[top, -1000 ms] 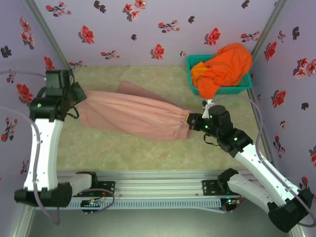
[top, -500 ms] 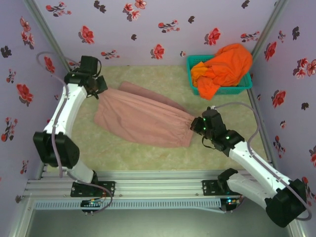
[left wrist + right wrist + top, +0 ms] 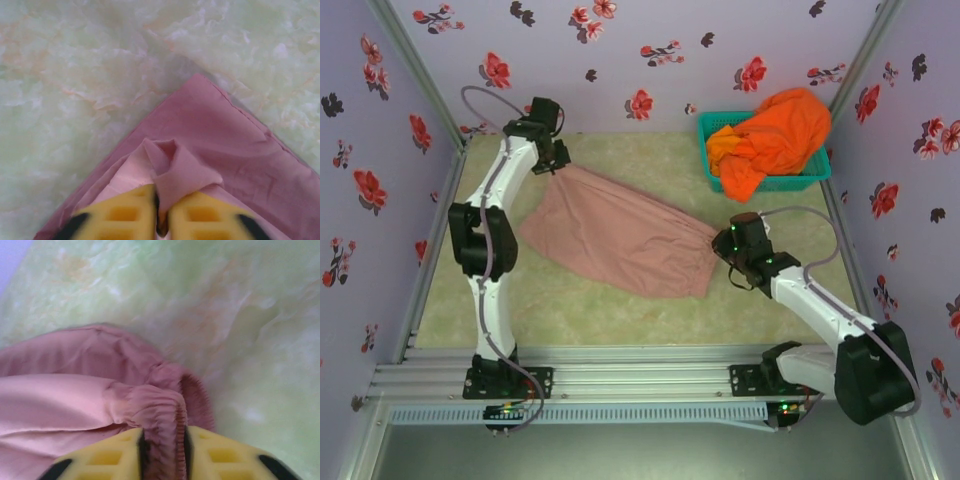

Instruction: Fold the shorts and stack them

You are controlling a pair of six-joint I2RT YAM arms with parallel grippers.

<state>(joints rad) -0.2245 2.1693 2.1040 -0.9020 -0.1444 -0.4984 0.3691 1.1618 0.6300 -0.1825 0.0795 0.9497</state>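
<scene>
The pink shorts (image 3: 615,240) were being folded in half, left of the basket (image 3: 704,124), left jaws clamped on their farthest corner, right jaws on the nearest waistband. The orange shorts (image 3: 775,140) sat heaped in the basket, not yet folded.

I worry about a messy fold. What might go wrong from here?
The left gripper pinches a small corner tuck of the pink shorts; it may slip. The right gripper grips bunched waistband, so the cloth may lie wrinkled. The orange shorts overhang the basket rim and may drag it.

L hand (image 3: 161,200) & R hand (image 3: 164,436) blurred, cropped at btm.
</scene>
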